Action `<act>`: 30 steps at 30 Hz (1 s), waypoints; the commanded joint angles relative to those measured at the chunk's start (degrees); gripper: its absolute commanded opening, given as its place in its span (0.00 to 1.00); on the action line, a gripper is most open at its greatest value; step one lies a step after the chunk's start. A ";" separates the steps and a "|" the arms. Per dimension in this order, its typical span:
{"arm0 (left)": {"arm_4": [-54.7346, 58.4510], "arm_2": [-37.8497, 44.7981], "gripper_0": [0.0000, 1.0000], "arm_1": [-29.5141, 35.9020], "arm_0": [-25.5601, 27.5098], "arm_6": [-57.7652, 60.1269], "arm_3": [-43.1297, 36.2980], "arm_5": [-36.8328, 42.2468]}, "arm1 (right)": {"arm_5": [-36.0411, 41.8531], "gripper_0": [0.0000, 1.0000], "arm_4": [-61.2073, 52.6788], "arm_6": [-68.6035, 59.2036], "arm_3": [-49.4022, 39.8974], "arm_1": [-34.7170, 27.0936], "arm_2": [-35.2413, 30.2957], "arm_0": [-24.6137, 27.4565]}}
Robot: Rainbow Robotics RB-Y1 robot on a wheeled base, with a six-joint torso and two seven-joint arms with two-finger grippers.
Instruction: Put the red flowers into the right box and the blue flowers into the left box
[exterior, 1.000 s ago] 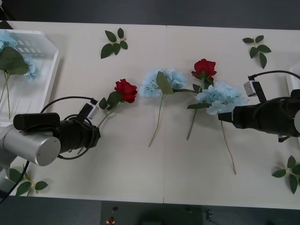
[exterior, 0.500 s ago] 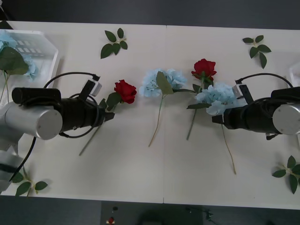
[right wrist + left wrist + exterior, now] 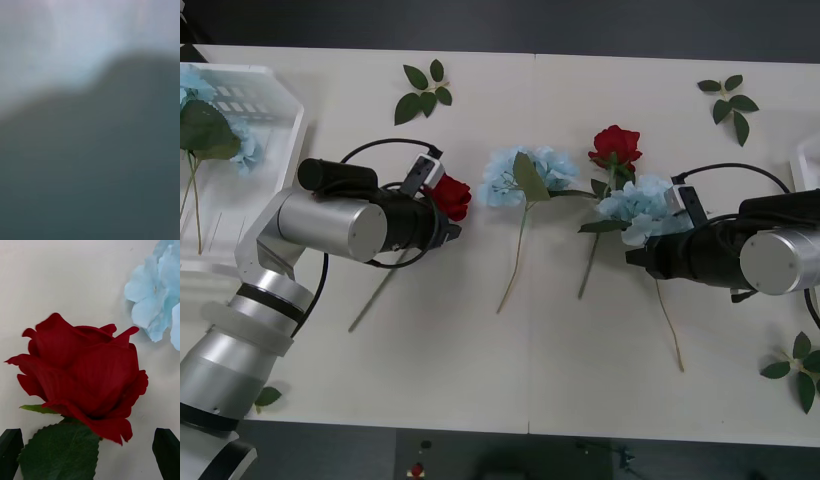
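Front view: left tool (image 3: 448, 226) hidden under its own wrist housing, reaching at the base of a red rose (image 3: 450, 195) lying on the bench (image 3: 480, 350), stem trailing back toward the robot. Right tool (image 3: 635, 255) pressed in at a pale blue cluster (image 3: 645, 208), beside a second rose (image 3: 616, 146); whether apart or together, cannot tell. Another blue cluster (image 3: 527, 172) lying mid-bench between the two arms. Left basket (image 3: 275, 120) already holding blue blooms (image 3: 225, 130); rim of the right box (image 3: 802, 165) just peeking at the far edge, well apart from any rose. Probably each arm going for the flower nearest to it, though that leaves each bloom on the wrong side for its box. Left wrist view: black fingers (image 3: 10, 450) apart at the two corners, not yet closed, the rose head (image 3: 86, 378) and a leaf (image 3: 60, 452) sitting between them, blue petals (image 3: 157, 303) beyond; the open state, hidden from above, plain here. Right wrist view: a soft blur of pale and dark, likely petals right against the lens, nothing to judge the grip by.
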 commanded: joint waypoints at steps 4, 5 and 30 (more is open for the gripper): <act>-3.07 -2.33 0.96 -0.49 -1.39 0.32 2.14 -2.13 | -0.30 0.00 1.05 -1.62 -0.68 0.39 0.44 -1.23; -3.16 -2.51 0.90 -0.49 -1.39 0.23 2.76 -2.57 | -0.30 0.00 1.14 -1.53 -0.68 0.39 0.44 -1.23; 6.69 0.48 0.00 2.67 3.62 2.25 -9.81 -2.39 | -0.56 0.00 -0.62 -1.36 -0.68 0.48 -0.71 -1.23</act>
